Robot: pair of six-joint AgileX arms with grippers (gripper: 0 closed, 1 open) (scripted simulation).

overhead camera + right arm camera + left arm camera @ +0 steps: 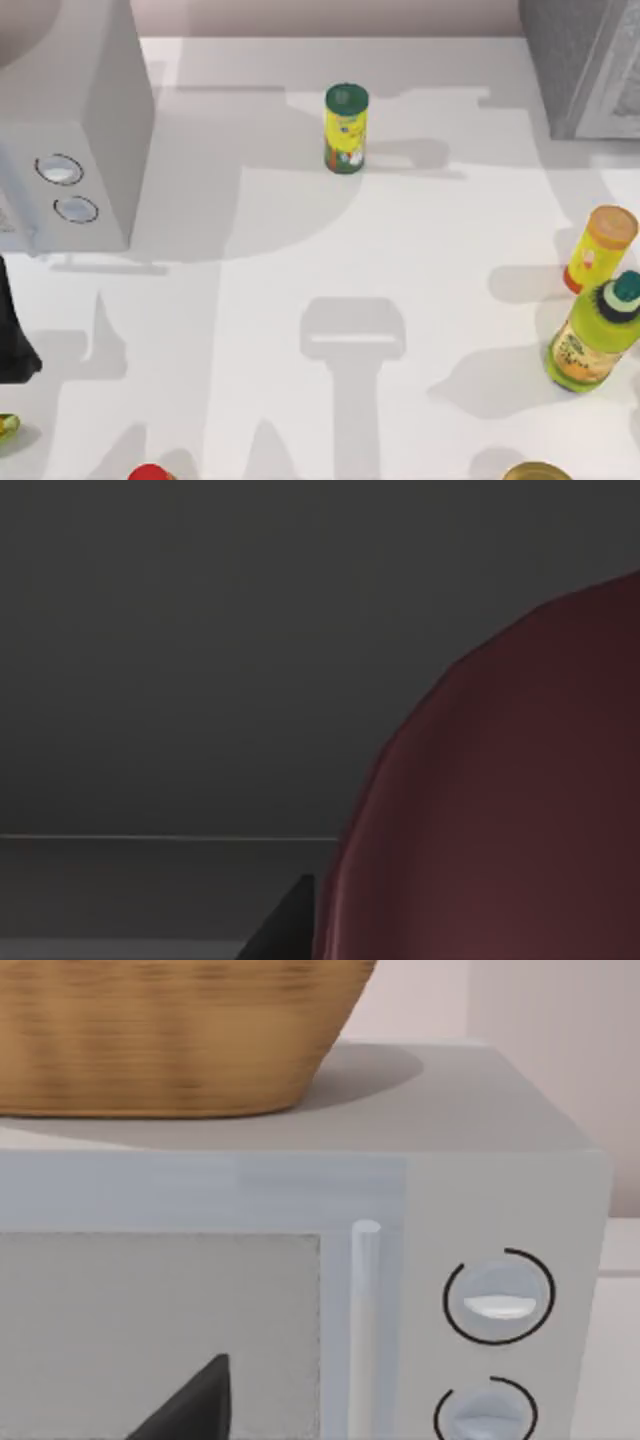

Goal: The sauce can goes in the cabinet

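Dark red bulge, which I take for the sauce can (500, 810), sits right up against my right wrist camera, dim and cut off.

From above I count one cabinet (585, 60) at two o'clock, clipped by the edge. One two-dial box (90, 120) at ten, one slim can (346, 128) at twelve. Two bottles at four: orange-capped bottle (598, 248) and green-capped bottle (592, 345). Can's long axis and facing: can't make out. Left gripper (195, 1405) and right gripper (285, 930) each show one dark tip; spread or pinching, I cannot tell.
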